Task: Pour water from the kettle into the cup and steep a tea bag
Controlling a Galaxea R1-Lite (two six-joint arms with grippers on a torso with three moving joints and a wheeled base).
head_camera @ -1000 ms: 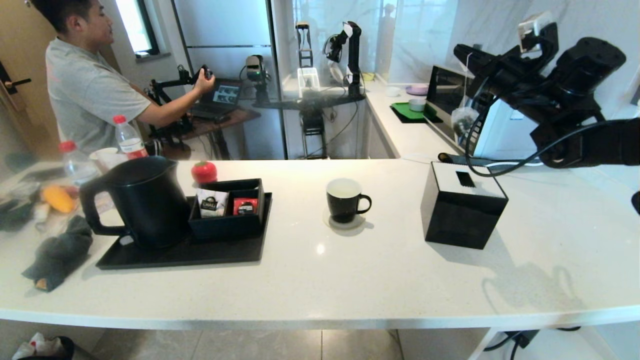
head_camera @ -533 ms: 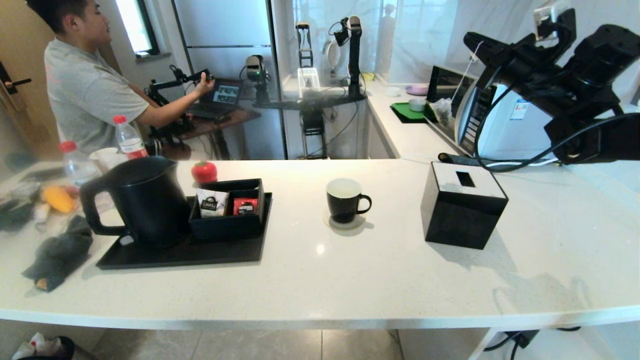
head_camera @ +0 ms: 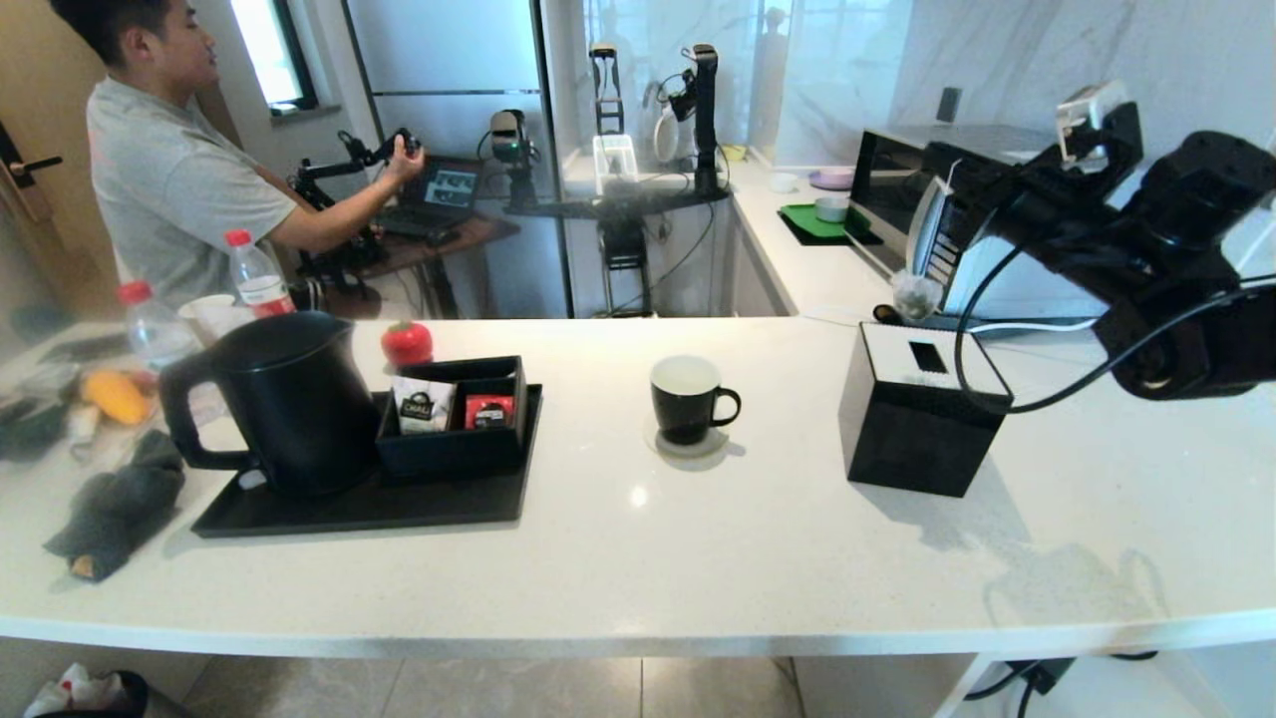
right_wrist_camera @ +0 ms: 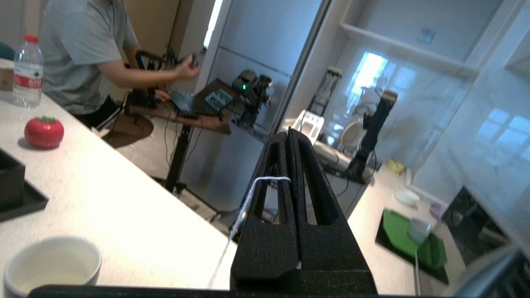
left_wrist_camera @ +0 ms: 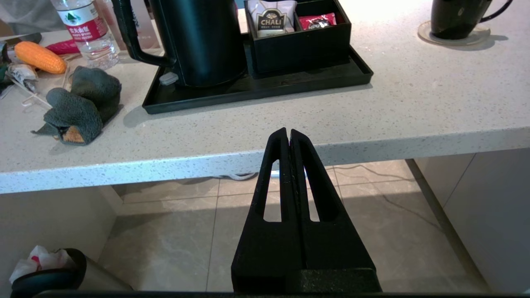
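The matte black kettle (head_camera: 289, 399) stands on a black tray (head_camera: 369, 514) at the left of the counter. The black cup (head_camera: 686, 399) with its white inside sits on a coaster near the middle. My right gripper (head_camera: 942, 162) is raised at the right, shut on the thin white string (right_wrist_camera: 265, 180) of the tea bag (head_camera: 914, 295). The bag dangles just above the far edge of a black box (head_camera: 922, 414), well right of the cup. My left gripper (left_wrist_camera: 288, 131) is shut and empty, low in front of the counter's edge, facing the kettle (left_wrist_camera: 203, 41).
A black organiser (head_camera: 454, 419) with sachets stands on the tray beside the kettle. Bottles (head_camera: 257, 274), a red tomato-shaped object (head_camera: 407, 342), a dark cloth (head_camera: 120, 504) and clutter lie at the left. A microwave (head_camera: 897, 199) stands behind the box. A person (head_camera: 169, 170) works beyond the counter.
My right arm has come down, and the tea bag has swung and dropped from mid-air to just above the black box. The left gripper, kettle and cup have not moved.
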